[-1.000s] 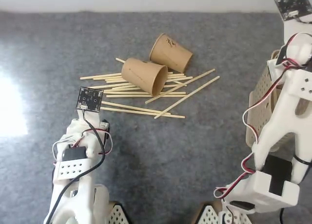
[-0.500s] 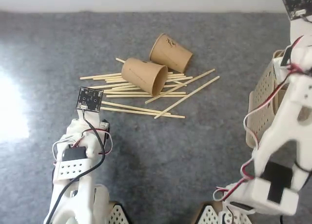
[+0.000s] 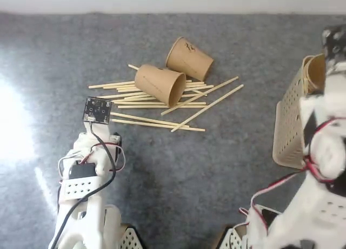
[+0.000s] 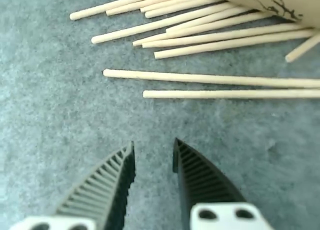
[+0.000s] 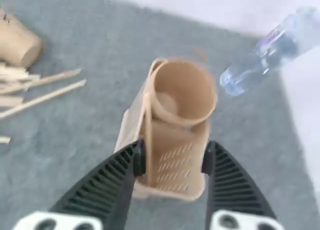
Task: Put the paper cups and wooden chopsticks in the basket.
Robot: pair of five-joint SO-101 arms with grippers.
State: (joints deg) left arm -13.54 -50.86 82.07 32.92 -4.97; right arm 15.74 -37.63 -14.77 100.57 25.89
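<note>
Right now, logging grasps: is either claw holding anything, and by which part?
Nothing is held. The left claw is open over bare carpet, the right claw open above the basket.

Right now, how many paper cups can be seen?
3. The near cup lies on the chopsticks, the far cup beside it. The third cup is in the basket, which may hide more.

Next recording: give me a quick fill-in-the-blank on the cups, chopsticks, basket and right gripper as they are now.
1. On the chopsticks lie ____ cups, both on their sides.
2. The basket holds one ____.
3. The right gripper hangs over the basket with its jaws ____.

Missing words: two; cup; open.
</note>
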